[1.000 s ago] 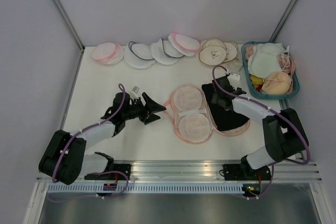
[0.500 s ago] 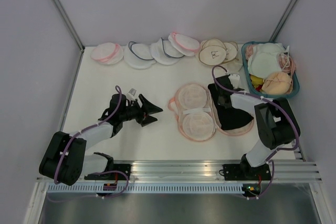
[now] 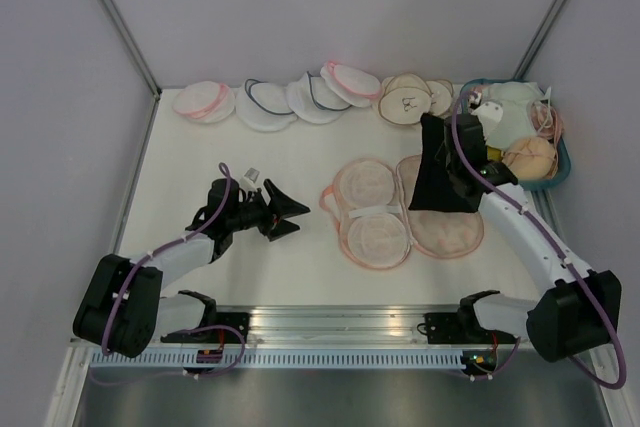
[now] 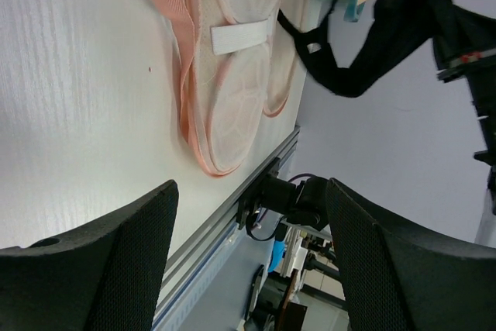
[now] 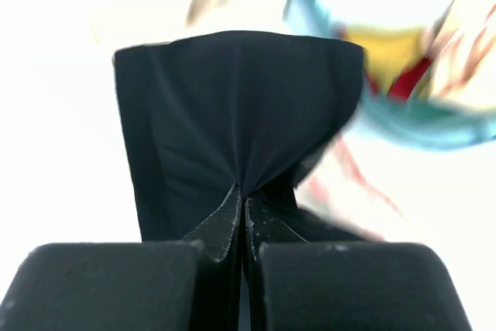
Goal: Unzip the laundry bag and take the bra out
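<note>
We see the right gripper (image 5: 242, 205) pinching the bra (image 5: 232, 114), seemingly hanging just above the laundry bag (image 3: 372, 215); the left gripper (image 3: 296, 217) is spread.

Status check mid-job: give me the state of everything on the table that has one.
laundry bag: unzipped, spread open flat, mesh lining up.
bra: lifted, hanging from the right gripper above the bag.
right gripper: shut on the bra.
left gripper: open, empty, left of the bag.
teal basket: holding other garments.
</note>
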Tool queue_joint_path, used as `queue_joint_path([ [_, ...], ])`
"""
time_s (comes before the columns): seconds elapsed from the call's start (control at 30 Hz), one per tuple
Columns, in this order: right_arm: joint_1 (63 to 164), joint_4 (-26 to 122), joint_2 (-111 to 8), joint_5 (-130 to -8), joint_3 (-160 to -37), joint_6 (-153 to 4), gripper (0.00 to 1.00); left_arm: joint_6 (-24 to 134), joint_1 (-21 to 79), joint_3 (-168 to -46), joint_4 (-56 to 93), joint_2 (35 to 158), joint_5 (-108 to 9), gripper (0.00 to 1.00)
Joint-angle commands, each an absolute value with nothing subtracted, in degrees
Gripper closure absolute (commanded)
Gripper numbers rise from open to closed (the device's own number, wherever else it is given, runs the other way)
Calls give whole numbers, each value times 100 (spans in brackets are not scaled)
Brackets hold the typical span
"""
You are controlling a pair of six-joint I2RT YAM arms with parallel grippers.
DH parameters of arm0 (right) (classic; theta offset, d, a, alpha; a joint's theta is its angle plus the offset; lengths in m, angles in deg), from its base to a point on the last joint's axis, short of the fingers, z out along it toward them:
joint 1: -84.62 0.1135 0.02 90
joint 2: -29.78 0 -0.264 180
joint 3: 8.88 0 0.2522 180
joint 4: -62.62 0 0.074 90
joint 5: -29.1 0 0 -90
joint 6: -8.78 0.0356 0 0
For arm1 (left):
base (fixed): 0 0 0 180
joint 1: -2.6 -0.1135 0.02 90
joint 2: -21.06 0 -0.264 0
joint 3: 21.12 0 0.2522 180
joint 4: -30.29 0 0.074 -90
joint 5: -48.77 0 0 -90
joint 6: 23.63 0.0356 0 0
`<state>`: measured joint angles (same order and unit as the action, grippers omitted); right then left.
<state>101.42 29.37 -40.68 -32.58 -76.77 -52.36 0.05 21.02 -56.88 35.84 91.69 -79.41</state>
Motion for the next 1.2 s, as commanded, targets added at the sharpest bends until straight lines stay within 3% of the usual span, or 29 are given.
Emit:
queue_joint_path([
  [0.0, 9870, 2592, -4070, -2724, -8555, -5309, 100, 221, 2080, -5843, 3569, 9102, -8157, 19],
  [0.37, 7778, 2592, -5484, -3224, -11408, -5125, 100, 397, 2071, -6239, 2875, 9032, -8351, 19],
  [0.77, 6345, 1459, -9299, -4787, -15463, -4835, 100, 652, 2009, -6933, 1688, 8654, -8105, 19],
  [0.97, 6221, 1151, -10109, -5132, -15545, -4905, 99, 573, 2009, -7004, 1688, 8672, -8114, 20],
  [1.13, 6221, 1272, -9838, -5236, -14791, -4791, 99, 582, 2009, -7004, 1688, 8672, -8166, 20],
  [1.17, 6221, 1421, -9672, -5289, -14502, -4765, 86, 573, 2009, -7004, 1688, 8689, -8175, 20],
])
